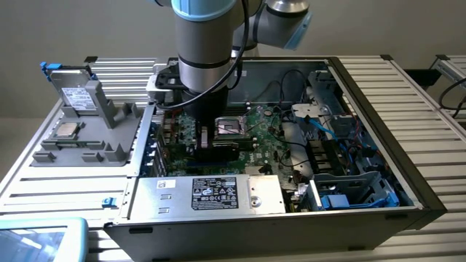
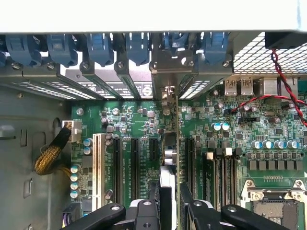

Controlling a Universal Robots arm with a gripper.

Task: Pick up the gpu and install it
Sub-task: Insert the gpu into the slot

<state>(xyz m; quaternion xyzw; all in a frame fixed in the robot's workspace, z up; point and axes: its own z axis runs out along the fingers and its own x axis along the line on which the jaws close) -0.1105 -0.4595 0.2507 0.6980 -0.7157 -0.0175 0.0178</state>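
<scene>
The fingers (image 2: 144,216) are clamping the gpu (image 2: 169,148) along its upper edge. The card is hanging edge-on over the motherboard (image 2: 129,120), among the expansion slots lying beside the CPU socket (image 2: 276,208). I cannot tell whether its lower edge is touching a slot.

Farthest from that socket, a yellow braided cable (image 2: 48,160) is curving into a white connector (image 2: 73,130). It is sitting well apart from the card and, I judge, is threatening little.

Closer to the socket, a white slot (image 2: 99,165) and black slots (image 2: 135,167) are running parallel to the card. They are standing close together, so the likeliest trouble is the card's edge landing on the ridge between two of them. Pressing down then would be flexing the board or scraping contacts.

The silver bracket (image 2: 165,72) is pointing at the rear openings under the blue clips (image 2: 138,48). If it is snagging on that frame, the card will be tilting in the grasp.

Between the card and the socket, the memory slots (image 2: 218,177) are lying near one finger, which could be grazing them.

In the exterior view the arm (image 1: 207,54) is reaching into the case (image 1: 378,180), just on the exterior view's left of the socket.
</scene>
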